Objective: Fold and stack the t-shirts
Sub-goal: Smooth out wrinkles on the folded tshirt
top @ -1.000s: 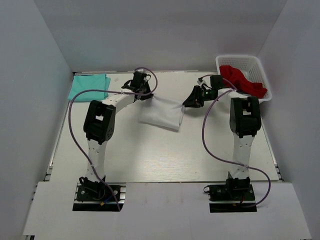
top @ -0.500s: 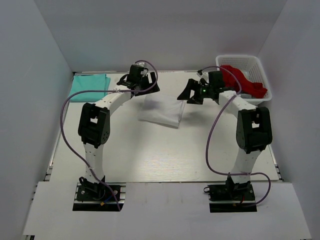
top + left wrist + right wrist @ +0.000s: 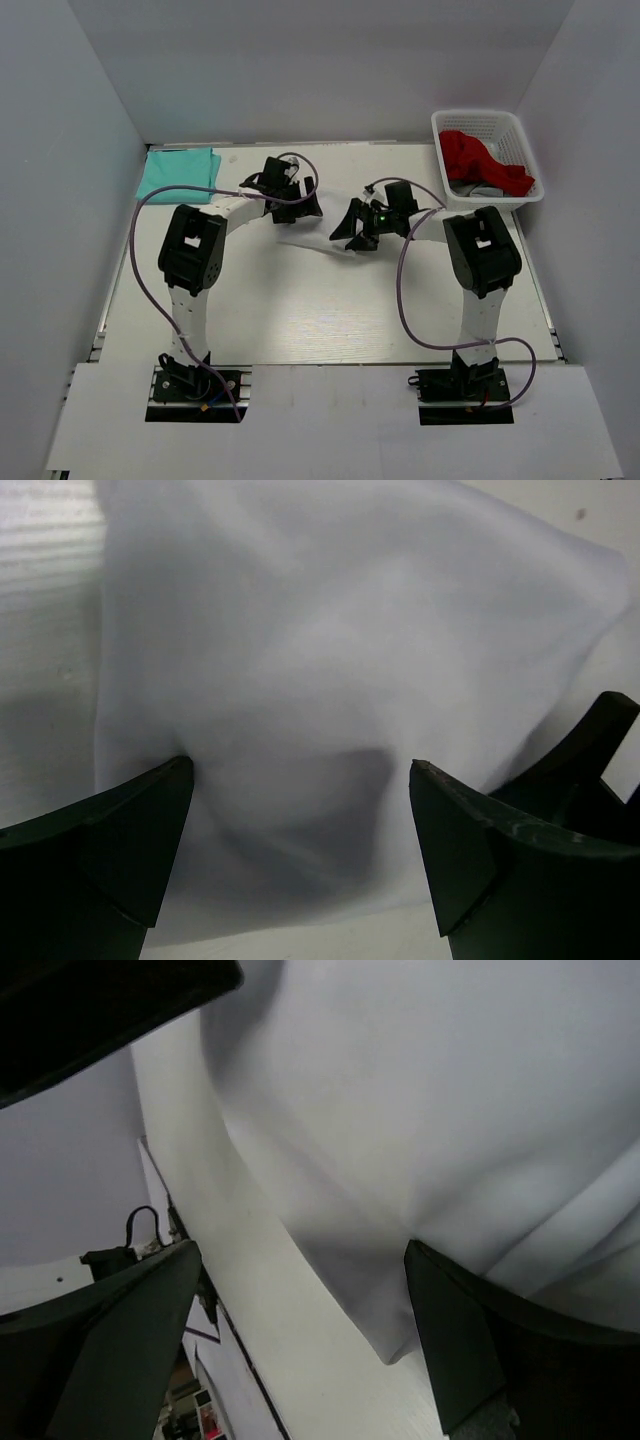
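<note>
Top external view: the white t-shirt (image 3: 316,243) is seen near the middle of the table (image 3: 300,310), mostly covered by the two grippers. The left gripper (image 3: 303,203) is set at its far-left side and the right gripper (image 3: 352,226) at its right side, so the cloth lies between and beneath them. In the left wrist view the fingers (image 3: 110,850) are spread wide, with the thin white cloth bulging in the gap and touching one inner tip; nothing is clamped. In the right wrist view the fingers (image 3: 490,1350) are likewise held wide apart over a rumpled edge of the cloth, and no grip is shown. The mint-teal t-shirt (image 3: 178,172) is laid folded at the far left corner, well apart from the white one and nearer the left arm. The long axis of the white bundle is judged to run from one gripper to the other, so opposite ends would probably be pinched before it is carried leftward onto the mint-teal one.
</note>
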Motion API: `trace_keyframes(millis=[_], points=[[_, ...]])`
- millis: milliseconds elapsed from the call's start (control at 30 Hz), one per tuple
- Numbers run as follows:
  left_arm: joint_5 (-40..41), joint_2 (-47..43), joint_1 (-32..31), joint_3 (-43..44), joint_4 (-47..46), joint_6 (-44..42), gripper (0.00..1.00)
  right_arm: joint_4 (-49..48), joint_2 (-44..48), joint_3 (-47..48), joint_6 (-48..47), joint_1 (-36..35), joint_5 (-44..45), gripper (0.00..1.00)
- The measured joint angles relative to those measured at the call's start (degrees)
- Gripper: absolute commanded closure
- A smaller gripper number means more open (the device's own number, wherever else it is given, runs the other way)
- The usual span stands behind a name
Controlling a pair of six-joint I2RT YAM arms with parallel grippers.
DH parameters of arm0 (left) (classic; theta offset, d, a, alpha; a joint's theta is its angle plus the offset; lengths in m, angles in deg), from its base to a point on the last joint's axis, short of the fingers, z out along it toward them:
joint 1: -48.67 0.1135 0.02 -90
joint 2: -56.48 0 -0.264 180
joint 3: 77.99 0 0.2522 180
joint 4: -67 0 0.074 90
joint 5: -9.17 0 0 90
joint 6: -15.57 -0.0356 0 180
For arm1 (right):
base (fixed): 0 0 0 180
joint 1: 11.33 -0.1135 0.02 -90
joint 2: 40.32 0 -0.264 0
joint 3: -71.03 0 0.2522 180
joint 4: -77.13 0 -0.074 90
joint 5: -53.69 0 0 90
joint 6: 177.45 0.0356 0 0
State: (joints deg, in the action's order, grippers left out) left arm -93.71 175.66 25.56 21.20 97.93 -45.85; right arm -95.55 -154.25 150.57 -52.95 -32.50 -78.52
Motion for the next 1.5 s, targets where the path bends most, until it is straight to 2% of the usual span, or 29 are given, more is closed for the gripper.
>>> trace_keyframes(millis=[167,333,500,633,833,967,1167,1333,1500], points=[[0.17,-1.14,0.24,-3.91,-1.73,0.57,0.00,-4.68,-0.13,-4.79,2.34,1.31,-2.32,0.10],[0.52,-6.69,0.20,-10.99,-1.64,0.85,0.00,-7.21,1.09,-7.19,1.90,1.66,-2.23,0.10],[2.36,-15.21,-0.09,-18.05,3.26,0.92,0.00,1.09,5.77,-7.06,-3.91,1.36,2.75,0.10],[2.82,-20.04,-0.11,-17.51,3.98,0.02,0.00,8.57,12.96,-6.14,-7.69,1.31,6.71,0.10],[-1.73,-22.16,-2.10,-15.19,1.53,-1.42,0.00,8.85,17.53,-0.92,-8.26,0.98,6.86,0.10],[-6.78,-20.96,-5.25,-15.34,-1.55,-2.16,0.00,6.32,13.18,4.09,-6.40,0.96,5.44,0.10],[-14.82,-14.69,-9.05,-17.68,-8.96,-3.13,0.00,2.64,-2.23,16.52,-2.71,0.96,1.62,0.10],[-17.42,-8.94,-10.62,-19.34,-12.48,-3.85,0.00,0.94,-15.37,25.27,0.11,1.03,0.04,0.10],[-19.87,-7.26,-10.38,-18.84,-14.43,-4.59,0.00,0.74,-21.33,31.15,2.71,1.29,0.63,0.10]])
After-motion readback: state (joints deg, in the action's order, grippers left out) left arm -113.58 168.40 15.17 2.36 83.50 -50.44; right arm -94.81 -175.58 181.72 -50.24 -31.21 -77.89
